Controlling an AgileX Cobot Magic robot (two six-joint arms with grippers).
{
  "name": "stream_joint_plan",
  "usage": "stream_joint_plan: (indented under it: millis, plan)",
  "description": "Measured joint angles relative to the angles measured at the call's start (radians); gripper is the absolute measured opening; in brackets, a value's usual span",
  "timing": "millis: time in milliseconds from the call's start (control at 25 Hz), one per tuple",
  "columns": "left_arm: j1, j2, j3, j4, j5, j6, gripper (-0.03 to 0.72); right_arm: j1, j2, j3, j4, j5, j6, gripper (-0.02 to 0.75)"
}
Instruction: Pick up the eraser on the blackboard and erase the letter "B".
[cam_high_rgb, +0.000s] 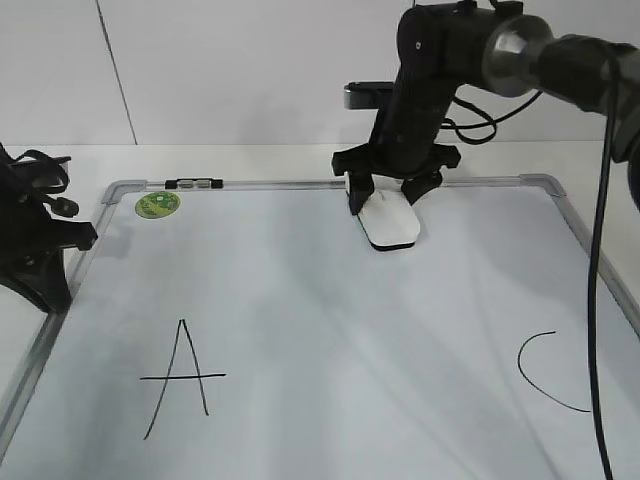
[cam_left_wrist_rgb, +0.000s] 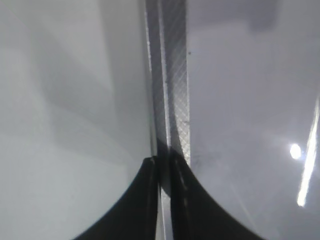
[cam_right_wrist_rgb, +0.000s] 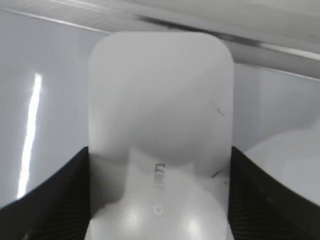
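Risk, slip: grasp taken near the middle of the eraser (cam_high_rgb: 390, 222); could still pivot or slide out between the fingers once pressed and dragged across the board.
Risk, wrong stroke: letter "A" (cam_high_rgb: 181, 378) and letter "C" (cam_high_rgb: 548, 370) visible on the whiteboard (cam_high_rgb: 330, 330); no "B" discernible in any view, so a sweep could wipe a neighbouring letter or bare board.
Risk, cable: black cable (cam_high_rgb: 597, 300) hanging over the board's right side, near the "C"; could drag across it.
Right gripper (cam_high_rgb: 392, 196): fingers (cam_right_wrist_rgb: 60, 195) spread to the eraser's width, flanking both long sides; contact looks close in the wrist view, full clamping not certain.
Eraser position: flat on the board near the top frame edge, just right of centre; lifted or not, cannot tell.
Left gripper (cam_left_wrist_rgb: 165, 200): fingers nearly together, nothing held, over the board's left frame rail (cam_left_wrist_rgb: 172, 90).
Other marks: green sticker (cam_high_rgb: 158, 204) and small clip (cam_high_rgb: 194, 183) at the top-left corner.
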Motion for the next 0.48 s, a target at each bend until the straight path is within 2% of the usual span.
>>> stream_joint_plan:
  millis: [240, 480]
  plan:
    - [0.0, 0.0, 0.0, 0.0, 0.0, 0.0, 0.02, 0.007, 0.0, 0.0, 0.011, 0.0, -0.004, 0.563]
    - [0.0, 0.0, 0.0, 0.006, 0.007, 0.0, 0.02, 0.086, 0.002, 0.0, -0.048, -0.004, -0.016, 0.563]
